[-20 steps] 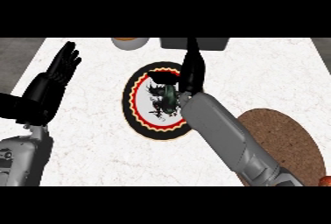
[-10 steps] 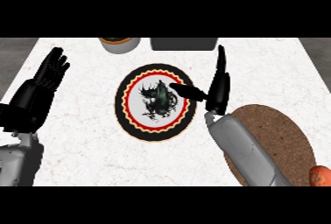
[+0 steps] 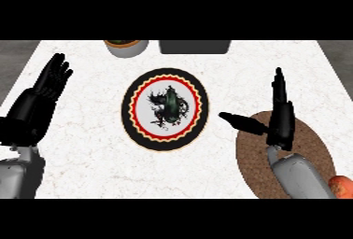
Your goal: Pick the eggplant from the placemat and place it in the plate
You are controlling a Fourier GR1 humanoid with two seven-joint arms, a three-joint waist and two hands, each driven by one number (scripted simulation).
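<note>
The round plate (image 3: 138, 122), white with a red and black rim and a dark pattern, lies in the middle of the counter. A small dark oblong eggplant (image 3: 169, 100) lies on the plate's centre, hard to tell apart from the pattern. The brown round placemat (image 3: 251, 161) sits at the lower right. My right hand (image 3: 281, 122) hangs over the placemat's upper part, open, fingers straight and thumb pointing left toward the plate, holding nothing. My left hand (image 3: 36, 110) rests open at the left edge, fingers up.
A grey pot (image 3: 127, 46) and a dark rectangular thing (image 3: 194, 46) stand at the counter's far edge. A red-orange object (image 3: 341, 185) shows at the lower right, beside my right forearm. White counter surface runs between the plate and my left hand.
My right hand has drawn back from over the plate to the right, now above the placemat, open. The eggplant stays on the plate. The left hand has barely shifted.
</note>
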